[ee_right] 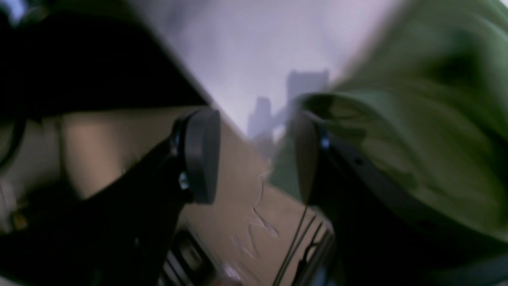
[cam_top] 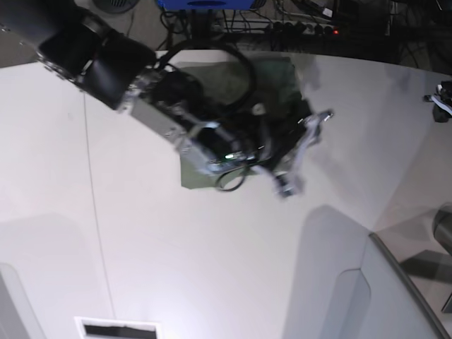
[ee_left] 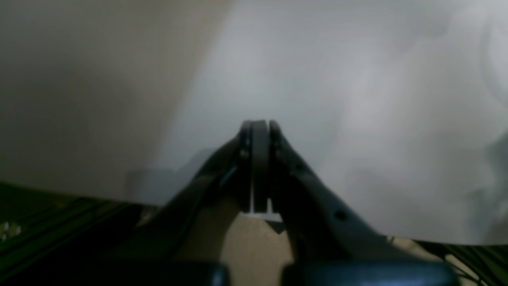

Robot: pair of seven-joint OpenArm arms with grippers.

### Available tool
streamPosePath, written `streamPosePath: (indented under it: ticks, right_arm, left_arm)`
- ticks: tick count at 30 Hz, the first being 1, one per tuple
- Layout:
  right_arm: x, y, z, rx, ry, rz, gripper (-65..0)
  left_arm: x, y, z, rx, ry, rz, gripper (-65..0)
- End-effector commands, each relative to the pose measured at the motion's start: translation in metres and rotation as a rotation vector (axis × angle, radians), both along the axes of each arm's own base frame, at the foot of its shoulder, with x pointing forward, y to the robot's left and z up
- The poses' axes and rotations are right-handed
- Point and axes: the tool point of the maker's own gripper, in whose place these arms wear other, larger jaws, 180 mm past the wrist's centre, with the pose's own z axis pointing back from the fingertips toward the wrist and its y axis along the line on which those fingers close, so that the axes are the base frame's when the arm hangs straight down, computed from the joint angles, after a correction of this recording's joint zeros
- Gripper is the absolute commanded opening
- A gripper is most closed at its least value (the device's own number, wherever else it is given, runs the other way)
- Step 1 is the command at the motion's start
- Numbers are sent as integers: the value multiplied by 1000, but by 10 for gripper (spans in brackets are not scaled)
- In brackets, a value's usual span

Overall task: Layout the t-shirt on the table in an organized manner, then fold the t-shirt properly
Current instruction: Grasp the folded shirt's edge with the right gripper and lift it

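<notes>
The olive-green t-shirt [cam_top: 277,76] lies bunched at the far middle of the white table [cam_top: 106,212], mostly hidden under my right arm. My right gripper [cam_top: 304,152] is open at the shirt's right edge. In the right wrist view, which is blurred, the jaws [ee_right: 254,155] stand wide apart and green cloth [ee_right: 416,139] lies against the outside of the right finger [ee_right: 307,159]; nothing sits between the pads. My left gripper [ee_left: 260,129] is shut and empty above the bare table [ee_left: 357,99] near its edge.
A grey angled panel [cam_top: 395,296] with a dark edge stands at the front right. Cables and dark gear [cam_top: 318,18] sit behind the table's far edge. A dark part [cam_top: 441,99] shows at the right border of the base view.
</notes>
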Motion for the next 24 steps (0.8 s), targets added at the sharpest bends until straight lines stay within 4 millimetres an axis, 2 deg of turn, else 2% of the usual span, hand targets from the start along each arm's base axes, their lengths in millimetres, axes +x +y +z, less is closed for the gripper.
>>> streamPosePath:
  ticks: [1,3,6,8,13,16,21,24]
  right_arm:
    - [10,-6,15,35,-18,-46,-368]
    - [24,-37,18,28,-4,-171,-404]
    - [34,-80,8,23,54,-350,-570]
    - [34,-95,0,27,88,-414,-633]
    - [29,-116,-20,2,149,-492,-642]
    - [28,-123,-42,-50,187,-502,-644]
    - [31,-124,-57,-56,169,-455,-647]
    - [37,-128,-65,-73,162,-476,-647]
  left_arm:
    - [-12,31,15,47,-1,59,-650]
    - [-28,50,16,38,10,94,-650]
    - [-49,62,14,-8,18,74,-650]
    - [-57,70,15,-9,-4,105,-650]
    - [-74,69,3,25,43,105,-650]
    - [-75,66,-1,15,39,110,-650]
    - [-75,64,-2,10,39,111,-650]
    - [-68,65,0,12,23,111,-650]
